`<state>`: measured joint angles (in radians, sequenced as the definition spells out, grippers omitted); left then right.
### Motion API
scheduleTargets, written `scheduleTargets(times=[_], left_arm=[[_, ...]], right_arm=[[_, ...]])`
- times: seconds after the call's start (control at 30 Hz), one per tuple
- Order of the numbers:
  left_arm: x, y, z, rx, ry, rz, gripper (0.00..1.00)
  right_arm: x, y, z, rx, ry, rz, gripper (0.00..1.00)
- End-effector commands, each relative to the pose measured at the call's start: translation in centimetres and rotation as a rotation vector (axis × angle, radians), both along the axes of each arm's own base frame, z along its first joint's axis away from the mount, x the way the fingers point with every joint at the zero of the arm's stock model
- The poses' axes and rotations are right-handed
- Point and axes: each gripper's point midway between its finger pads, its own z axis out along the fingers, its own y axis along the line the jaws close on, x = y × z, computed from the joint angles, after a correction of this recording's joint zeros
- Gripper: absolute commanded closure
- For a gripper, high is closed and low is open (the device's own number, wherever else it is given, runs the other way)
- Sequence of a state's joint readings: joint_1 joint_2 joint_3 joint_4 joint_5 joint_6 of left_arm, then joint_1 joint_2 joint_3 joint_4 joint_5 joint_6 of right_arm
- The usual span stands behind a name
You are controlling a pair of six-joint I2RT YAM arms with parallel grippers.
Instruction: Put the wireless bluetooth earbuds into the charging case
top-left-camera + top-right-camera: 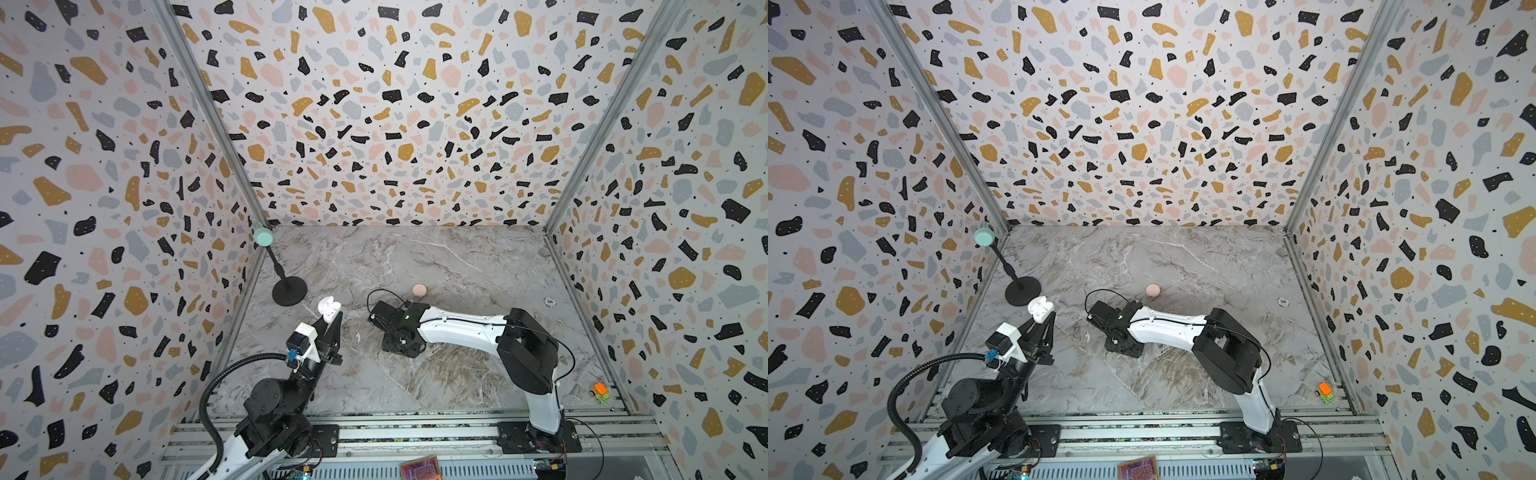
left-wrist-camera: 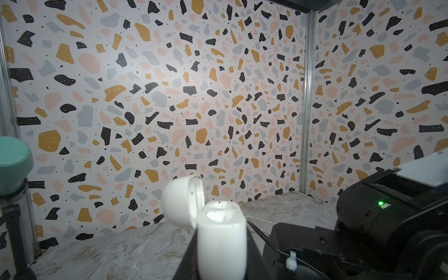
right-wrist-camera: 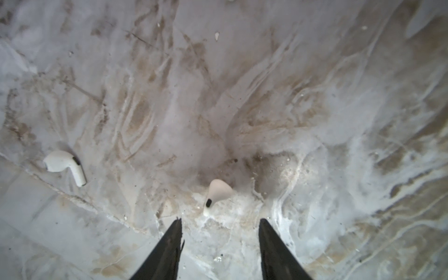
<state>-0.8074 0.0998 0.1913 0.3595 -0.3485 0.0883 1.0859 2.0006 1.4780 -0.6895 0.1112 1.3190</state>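
The right gripper [image 3: 221, 219], jaws partly open and empty, hovers with a white earbud [image 3: 219, 194] just ahead, stem pointing toward the gap; the left gripper [image 1: 330, 320] clamps the open charging case [image 2: 221, 242].

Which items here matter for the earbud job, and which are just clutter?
Job:
- white charging case, lid open, held in the left gripper
- white earbud just ahead of the open right gripper
- second white earbud, lying farther off

Clutter:
- pink round item, possibly another case
- stand with teal head
- poker chip
- toy car
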Motion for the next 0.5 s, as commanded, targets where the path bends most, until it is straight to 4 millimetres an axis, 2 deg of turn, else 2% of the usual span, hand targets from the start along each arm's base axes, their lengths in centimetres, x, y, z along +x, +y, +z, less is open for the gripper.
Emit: scheduleTargets(times=[0.0,0.47], left_arm=[[-0.7,0.7,2.0,-0.055,-0.048,-0.002,1.0],[-0.8,0.8,2.1,-0.058,-0.054,-0.002,1.0]], right_arm=[[0.6,-0.2,0.5,-0.023,-0.01,-0.014,0.49],[1.0,0.4,-0.6,-0.045,-0.002,0.009,0.61]])
